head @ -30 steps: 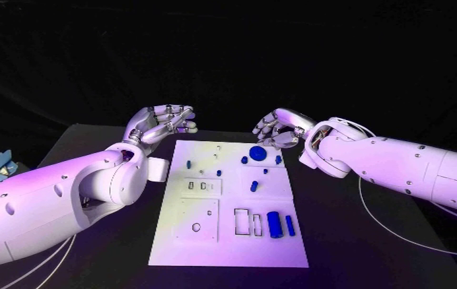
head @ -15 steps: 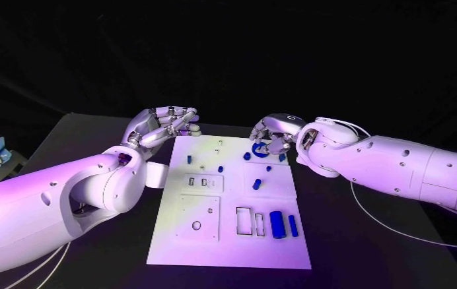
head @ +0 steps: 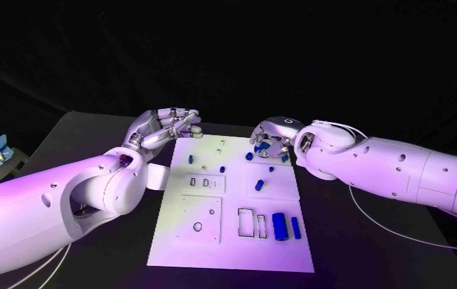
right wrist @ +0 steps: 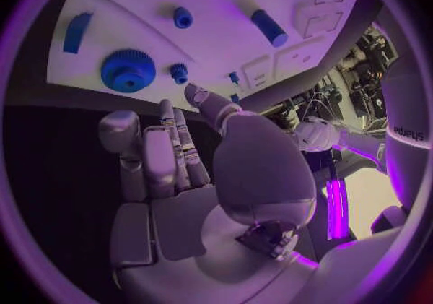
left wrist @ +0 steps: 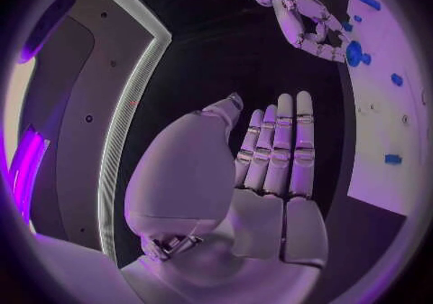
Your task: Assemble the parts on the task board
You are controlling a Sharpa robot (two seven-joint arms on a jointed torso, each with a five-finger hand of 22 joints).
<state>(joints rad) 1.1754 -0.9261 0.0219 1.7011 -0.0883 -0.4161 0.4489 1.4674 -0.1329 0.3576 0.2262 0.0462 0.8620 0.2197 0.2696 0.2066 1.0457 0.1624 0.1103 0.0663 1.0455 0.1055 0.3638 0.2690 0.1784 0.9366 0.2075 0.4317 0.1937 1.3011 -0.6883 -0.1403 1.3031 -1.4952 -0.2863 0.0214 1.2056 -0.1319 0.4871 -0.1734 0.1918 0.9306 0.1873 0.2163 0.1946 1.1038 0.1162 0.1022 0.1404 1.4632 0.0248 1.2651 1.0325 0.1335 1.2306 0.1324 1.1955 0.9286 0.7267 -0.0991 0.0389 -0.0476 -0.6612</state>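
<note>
The white task board [head: 228,249] lies mid-table. A blue gear [head: 258,149] stands at its far right corner, also seen as the gear [right wrist: 128,71]. My right hand [head: 271,140] hovers right over it, fingers apart and holding nothing; whether they touch the gear I cannot tell. My left hand [head: 170,125] floats off the board's far left corner, its palm [left wrist: 270,174] bare and its fingers partly bent. Small blue pegs [head: 222,168] and a short cylinder [head: 259,185] lie mid-board. A thick blue cylinder [head: 279,225] and a thin bar [head: 295,227] lie at the near right.
The board has rectangular slots [head: 249,222] and a round hole [head: 197,225] in its near half. A pale blue object [head: 4,152] sits beyond the table's left edge. Bare black table runs along both sides of the board.
My right hand has moved in from the board's right corner and lowered over the blue gear. The left hand has stayed nearly still.
</note>
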